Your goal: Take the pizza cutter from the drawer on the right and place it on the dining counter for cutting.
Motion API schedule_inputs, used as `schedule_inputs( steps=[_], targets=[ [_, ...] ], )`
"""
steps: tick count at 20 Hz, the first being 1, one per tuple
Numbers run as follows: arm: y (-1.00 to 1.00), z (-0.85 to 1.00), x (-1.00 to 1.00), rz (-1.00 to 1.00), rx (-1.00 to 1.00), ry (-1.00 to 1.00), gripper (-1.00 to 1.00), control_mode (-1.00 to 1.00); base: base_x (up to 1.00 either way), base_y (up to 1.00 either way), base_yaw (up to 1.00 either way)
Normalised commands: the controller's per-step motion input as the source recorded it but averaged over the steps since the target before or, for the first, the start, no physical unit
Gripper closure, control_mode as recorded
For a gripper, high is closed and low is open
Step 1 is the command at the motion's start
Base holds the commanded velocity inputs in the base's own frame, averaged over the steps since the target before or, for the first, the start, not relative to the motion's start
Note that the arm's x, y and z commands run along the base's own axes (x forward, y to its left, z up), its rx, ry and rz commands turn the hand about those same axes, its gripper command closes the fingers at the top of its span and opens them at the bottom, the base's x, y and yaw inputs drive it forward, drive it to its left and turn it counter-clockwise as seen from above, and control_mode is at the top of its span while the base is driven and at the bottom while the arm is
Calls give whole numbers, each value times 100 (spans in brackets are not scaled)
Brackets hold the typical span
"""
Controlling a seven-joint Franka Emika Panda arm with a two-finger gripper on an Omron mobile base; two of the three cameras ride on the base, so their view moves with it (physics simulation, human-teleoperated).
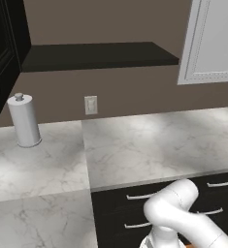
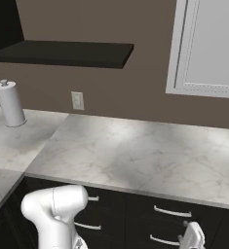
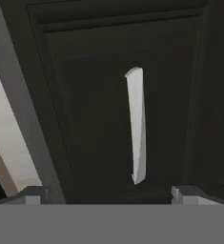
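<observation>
Hand view: unlabelled drawer handle (image 3: pixel 137 125)

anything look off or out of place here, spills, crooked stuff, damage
Nothing stands out. The paper towel roll stands upright on the marble worktop, with no spills showing. The drawer fronts sit shut and their handles level. The open gripper faces a closed drawer's silver handle.

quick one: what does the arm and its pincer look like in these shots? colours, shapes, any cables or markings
The arm is glossy white, built of fat rounded tubular links with bulbous elbow-like joints. No cables, labels or markings show on it. Darker shading sits low at the joint near the frame bottom in the right base view. The pincer shows in the hand view as two small blocky grey fingertips, squared off, one at each side.
</observation>
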Motion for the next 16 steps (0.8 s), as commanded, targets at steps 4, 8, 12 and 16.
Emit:
schedule_inputs(
  steps=[4, 8, 12, 16],
  targets=[
    [29, 0, 25, -21, 0, -14, -100, -100, 0, 0, 0],
    [22, 0, 28, -16, 0, -7, -100, -100, 0, 0, 0],
    [0, 0, 20, -10, 0, 0, -100, -100, 0, 0, 0],
    [0, -1, 24, -4, 0, 0, -100, -100, 0, 0, 0]
  ],
)
